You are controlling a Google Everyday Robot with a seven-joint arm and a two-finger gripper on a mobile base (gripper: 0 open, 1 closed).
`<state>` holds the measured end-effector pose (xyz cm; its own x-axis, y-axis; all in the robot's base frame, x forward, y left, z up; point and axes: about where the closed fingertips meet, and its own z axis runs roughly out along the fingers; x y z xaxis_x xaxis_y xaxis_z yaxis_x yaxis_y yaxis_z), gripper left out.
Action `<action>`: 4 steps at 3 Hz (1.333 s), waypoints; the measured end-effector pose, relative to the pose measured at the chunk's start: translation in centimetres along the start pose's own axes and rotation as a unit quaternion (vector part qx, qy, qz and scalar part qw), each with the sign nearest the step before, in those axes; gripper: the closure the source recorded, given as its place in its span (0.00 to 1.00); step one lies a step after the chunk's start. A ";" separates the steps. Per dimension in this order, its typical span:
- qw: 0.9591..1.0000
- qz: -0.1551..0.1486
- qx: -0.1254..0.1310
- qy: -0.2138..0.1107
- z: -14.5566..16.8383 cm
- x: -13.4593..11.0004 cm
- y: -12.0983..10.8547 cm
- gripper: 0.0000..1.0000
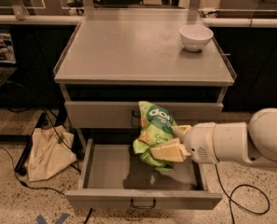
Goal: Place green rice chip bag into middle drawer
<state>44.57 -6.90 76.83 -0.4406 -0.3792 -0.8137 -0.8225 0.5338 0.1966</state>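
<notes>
The green rice chip bag [154, 130] is a crinkly bright-green pouch with white lettering. My gripper [171, 143] is shut on it, with one cream finger [168, 151] across its lower right side. I hold the bag in the air above the right half of the open middle drawer [124, 172], in front of the closed drawer front above [100, 114]. The middle drawer is pulled out and its grey floor is bare. Its small dark loop handle [143, 203] shows at the front. My white arm [236, 141] comes in from the right.
A white bowl [196, 37] stands at the back right of the cabinet top [128, 45]. A tan cloth bag [47, 151] and dark cables lie on the floor left of the cabinet. A cable also loops on the floor at the right [245, 202].
</notes>
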 end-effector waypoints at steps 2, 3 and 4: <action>0.997 0.072 0.013 -0.014 1.5 5.5 -3.4 1.00; 0.995 0.089 0.042 -0.021 3.0 6.8 -4.6 1.00; 0.989 0.130 0.065 -0.029 4.7 9.6 -7.9 1.00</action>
<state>48.54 -11.21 64.87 -0.6066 -0.1734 -0.7759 -0.6287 0.7020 0.3345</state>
